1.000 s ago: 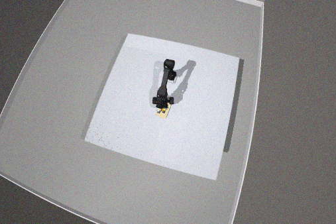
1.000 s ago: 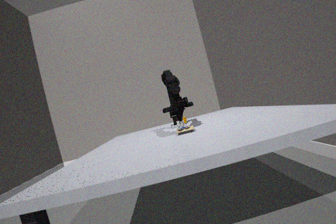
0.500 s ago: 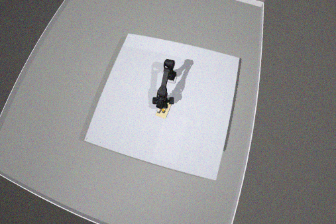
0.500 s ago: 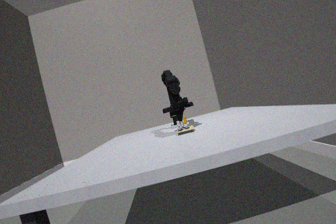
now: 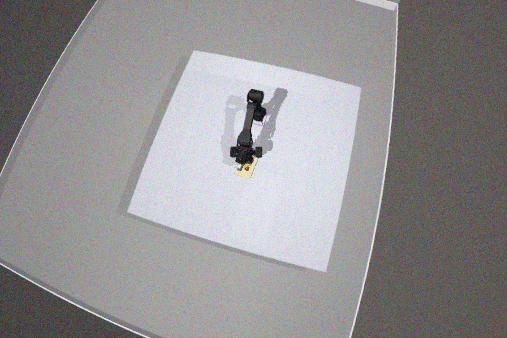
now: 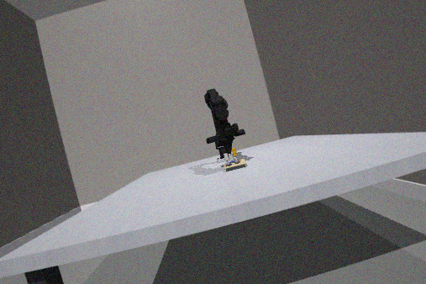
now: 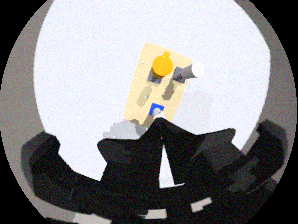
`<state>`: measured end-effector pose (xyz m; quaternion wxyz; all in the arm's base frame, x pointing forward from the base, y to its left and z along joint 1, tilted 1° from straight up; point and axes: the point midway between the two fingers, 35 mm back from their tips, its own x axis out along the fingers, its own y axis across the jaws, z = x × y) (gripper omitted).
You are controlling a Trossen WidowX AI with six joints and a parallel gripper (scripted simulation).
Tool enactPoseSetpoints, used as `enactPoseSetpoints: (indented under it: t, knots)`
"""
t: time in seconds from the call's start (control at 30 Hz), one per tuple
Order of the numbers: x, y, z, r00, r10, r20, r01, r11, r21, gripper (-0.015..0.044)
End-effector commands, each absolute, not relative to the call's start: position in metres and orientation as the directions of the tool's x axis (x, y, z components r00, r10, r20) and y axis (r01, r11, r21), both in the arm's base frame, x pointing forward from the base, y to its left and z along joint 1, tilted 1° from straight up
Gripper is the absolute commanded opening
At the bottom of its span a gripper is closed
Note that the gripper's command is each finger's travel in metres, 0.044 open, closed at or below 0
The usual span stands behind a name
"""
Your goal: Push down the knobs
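From here the white table [image 5: 283, 210] [image 6: 162, 202] [image 7: 100, 45] spreads well past the pale board [image 5: 243, 174] [image 6: 240, 163] [image 7: 135, 95], which sits under the gripper [image 5: 244, 162] [image 6: 225, 157] [image 7: 158, 120], clenched on nothing. I'd centre those fingertips above the orange knob [image 5: 246, 166] [image 6: 234, 152] [image 7: 162, 66] and press straight down, sparing its pale neighbour [image 7: 198, 70].

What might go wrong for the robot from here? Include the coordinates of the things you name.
The closed gripper [image 7: 158, 120] reaches over the near end of the circuit board [image 5: 244, 173] [image 6: 235, 165] [image 7: 135, 92], by the blue part [image 7: 154, 107]; coming down off-centre, it might press on that instead of a knob.

The orange knob [image 6: 234, 152] [image 7: 162, 66] stands up above the board, so a sideways brush could strain its potentiometer.

The board is small and I see nothing clamping it, so an uneven push might shift it.
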<state>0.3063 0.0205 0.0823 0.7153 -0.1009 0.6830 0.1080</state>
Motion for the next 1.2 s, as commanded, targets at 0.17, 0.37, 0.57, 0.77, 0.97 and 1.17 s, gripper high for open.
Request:
enactPoseSetpoints:
  t: [0.17, 0.37, 0.57, 0.77, 0.97, 1.17]
  knots:
    - [0.309, 0.020, 0.073, 0.029, 0.013, -0.999, -0.288, 0.957, 0.004, 0.0000]
    - [0.309, 0.020, 0.083, 0.029, 0.013, -0.999, -0.288, 0.957, 0.004, 0.0000]
    - [0.309, 0.020, 0.092, 0.029, 0.013, -0.999, -0.288, 0.957, 0.004, 0.0000]
    - [0.308, 0.020, 0.102, 0.029, 0.013, -0.999, -0.288, 0.957, 0.004, 0.0000]
    - [0.309, 0.021, 0.100, 0.031, 0.016, -0.999, -0.292, 0.956, 0.006, 0.0131]
    - [0.313, 0.018, 0.104, 0.063, 0.029, -0.998, -0.260, 0.966, 0.012, 0.0131]
